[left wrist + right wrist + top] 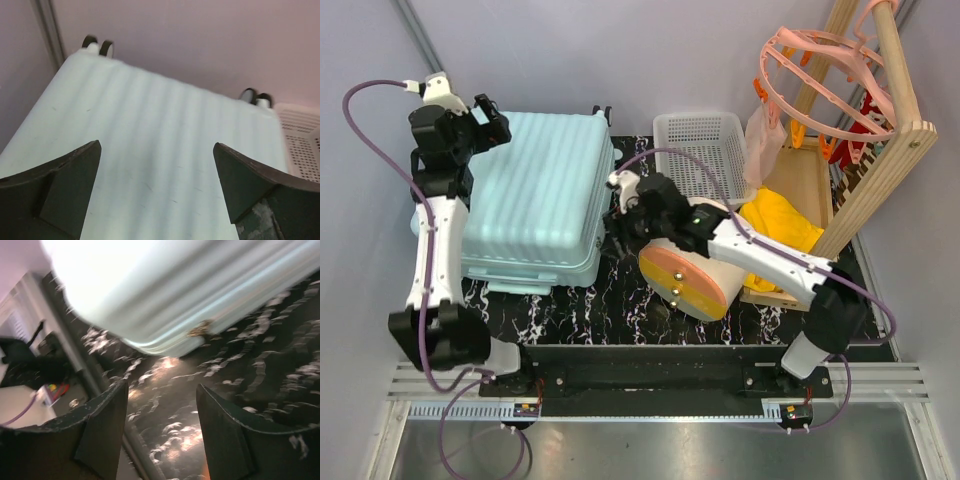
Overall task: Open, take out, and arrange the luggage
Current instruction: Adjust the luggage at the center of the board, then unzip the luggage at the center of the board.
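The luggage (540, 195), a pale mint ribbed suitcase, lies flat and closed on the black marbled mat, wheels toward the back wall. My left gripper (492, 122) hovers over its far left corner; the left wrist view shows the ribbed shell (160, 145) filling the space under wide-open, empty fingers. My right gripper (623, 205) sits beside the suitcase's right side. In the right wrist view its fingers (102, 427) stand apart over the mat, empty, with the suitcase's corner and a small brass zipper pull (200, 329) just ahead.
A white mesh basket (702, 150) stands at the back, right of the suitcase. A cream cylinder with an orange end (690, 275) lies under my right arm. Yellow cloth (782, 225), a wooden rack (880, 150) and pink hangers (820, 75) fill the right side.
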`<state>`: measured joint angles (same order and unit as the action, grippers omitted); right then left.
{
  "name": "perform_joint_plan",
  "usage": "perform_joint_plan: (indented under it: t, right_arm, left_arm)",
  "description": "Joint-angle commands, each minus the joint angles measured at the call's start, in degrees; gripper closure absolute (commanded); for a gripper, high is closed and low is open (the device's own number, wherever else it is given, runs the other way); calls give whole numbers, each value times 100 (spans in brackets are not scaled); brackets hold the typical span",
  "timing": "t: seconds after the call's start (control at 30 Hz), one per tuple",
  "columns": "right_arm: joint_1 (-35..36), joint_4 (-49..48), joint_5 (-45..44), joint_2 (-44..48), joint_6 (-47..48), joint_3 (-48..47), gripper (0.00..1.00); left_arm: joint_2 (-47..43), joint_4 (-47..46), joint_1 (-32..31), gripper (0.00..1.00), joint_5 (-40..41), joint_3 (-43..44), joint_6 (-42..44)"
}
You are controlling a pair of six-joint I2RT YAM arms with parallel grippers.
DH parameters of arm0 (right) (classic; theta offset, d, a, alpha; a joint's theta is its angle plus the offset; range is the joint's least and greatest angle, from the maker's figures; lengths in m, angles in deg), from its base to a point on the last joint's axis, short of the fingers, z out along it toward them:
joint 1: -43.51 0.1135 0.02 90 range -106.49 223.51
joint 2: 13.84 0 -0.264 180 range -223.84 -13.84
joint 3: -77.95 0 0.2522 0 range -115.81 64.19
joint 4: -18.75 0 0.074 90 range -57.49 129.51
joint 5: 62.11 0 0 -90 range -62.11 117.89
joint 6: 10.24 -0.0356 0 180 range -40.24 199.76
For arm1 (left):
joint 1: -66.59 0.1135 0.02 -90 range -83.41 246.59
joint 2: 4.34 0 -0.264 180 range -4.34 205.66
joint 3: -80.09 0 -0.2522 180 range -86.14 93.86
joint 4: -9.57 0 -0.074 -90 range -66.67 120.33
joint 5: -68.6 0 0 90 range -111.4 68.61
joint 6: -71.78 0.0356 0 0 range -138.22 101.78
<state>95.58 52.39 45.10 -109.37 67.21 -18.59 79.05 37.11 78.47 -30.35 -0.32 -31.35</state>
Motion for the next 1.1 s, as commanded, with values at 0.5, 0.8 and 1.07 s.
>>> perform_joint_plan:
  t: [0.5, 0.8, 1.07]
  right_arm:
    - [-31, -606, -1133, -1020, 1897, -590, 50]
    - [-39, -1196, -826, -1355, 2082, -538, 50]
    - [-39, -1451, -262, -1144, 2073, 8, 50]
  left_arm:
    - [-2134, 459, -1645, 1, 403, -1639, 126]
    - [-2134, 547, -1636, 1, 578, -1630, 249]
    - [-2117, 547, -1636, 1, 588, -1648, 249]
